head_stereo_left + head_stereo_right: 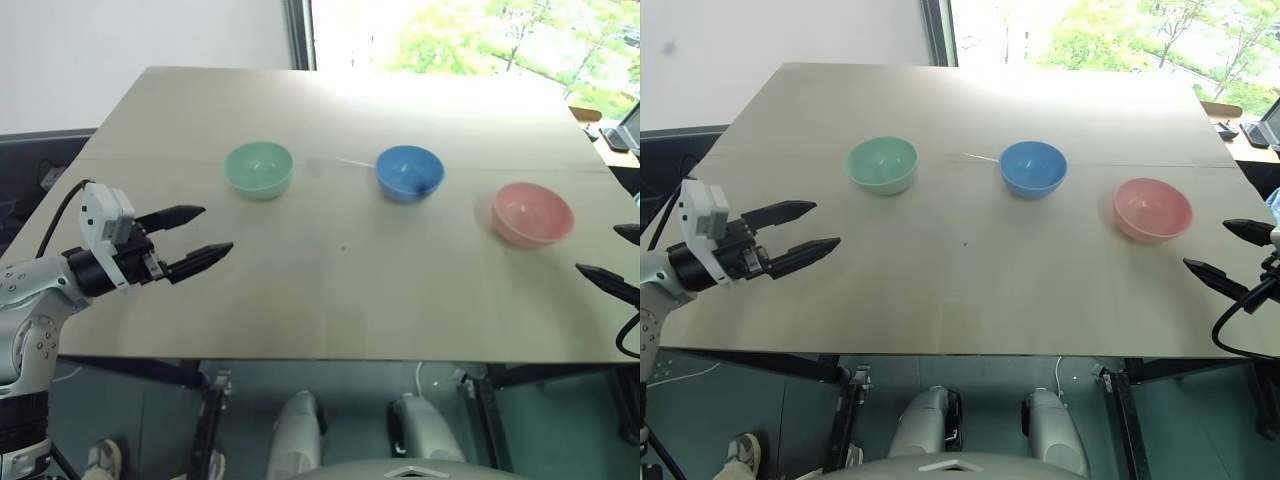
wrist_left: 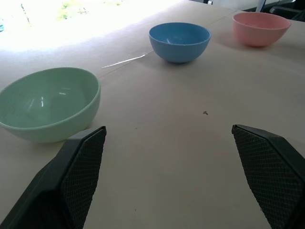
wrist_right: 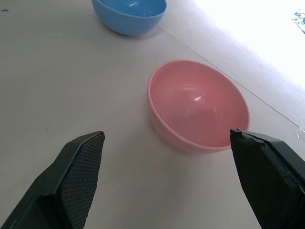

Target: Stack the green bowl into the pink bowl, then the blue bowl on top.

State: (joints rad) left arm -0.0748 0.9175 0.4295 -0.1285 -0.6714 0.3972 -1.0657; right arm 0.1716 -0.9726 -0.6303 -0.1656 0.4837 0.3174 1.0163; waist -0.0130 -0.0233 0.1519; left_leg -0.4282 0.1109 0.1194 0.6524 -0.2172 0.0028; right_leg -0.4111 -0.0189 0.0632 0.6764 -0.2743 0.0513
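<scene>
Left eye view: three separate bowls in a row on the table (image 1: pixel 330 290), none stacked.
Left to right: green bowl (image 1: pixel 258 169), blue bowl (image 1: pixel 409 172), pink bowl (image 1: pixel 532 214), all upright and apart. Left gripper (image 1: pixel 195 236) spread wide and empty, near the green bowl; right gripper (image 1: pixel 1225 252) likewise spread and empty, just beside the pink bowl.

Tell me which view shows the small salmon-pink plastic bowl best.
Right wrist view: the small salmon-pink plastic bowl sits close and whole, its empty inside showing. The eye views show it whole but farther off, at the table's right. The left wrist view has it far away, side-on.
</scene>
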